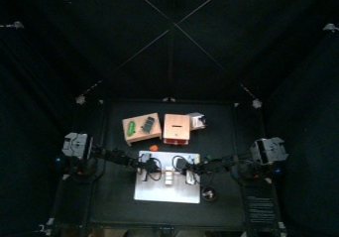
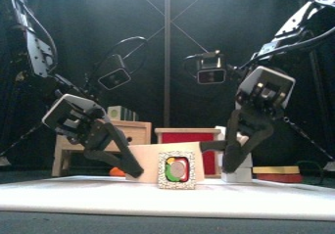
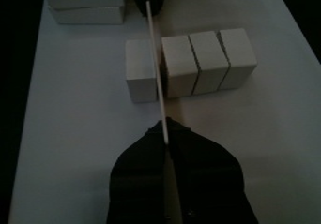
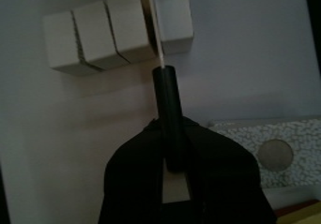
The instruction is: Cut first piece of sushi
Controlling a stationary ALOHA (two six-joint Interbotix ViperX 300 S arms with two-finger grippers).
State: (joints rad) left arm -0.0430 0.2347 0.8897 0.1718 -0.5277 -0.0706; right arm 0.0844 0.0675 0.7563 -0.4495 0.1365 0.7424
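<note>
On the white board (image 1: 169, 183), low in the middle of the top view, we are seeing the sushi (image 3: 194, 64) lying as a short row of four pale blocks. In the left wrist view, three blocks are sitting tight together and the end one is standing just apart from them. From the front, the nearest block (image 2: 177, 169) is showing a white face with a green and red centre.

The left gripper (image 3: 167, 139) is reaching in from the left. Its jaws are clamping a thin pale tool (image 3: 153, 68) that we are seeing edge-on, and it is running straight into the gap beside that end block. We cannot tell what kind of tool it is.

The right gripper (image 4: 170, 139) is coming in from the right, its jaws gripping a knife (image 4: 166, 92) by its black handle. The pale blade is resting in the same gap — three blocks on one side, one on the other.

On the board, at the lower right of the right wrist view, a speckled block (image 4: 238, 139) is lying on another block. Behind the board, a tan box (image 1: 141, 128) and an orange-brown box (image 1: 176, 128) are standing side by side.
</note>
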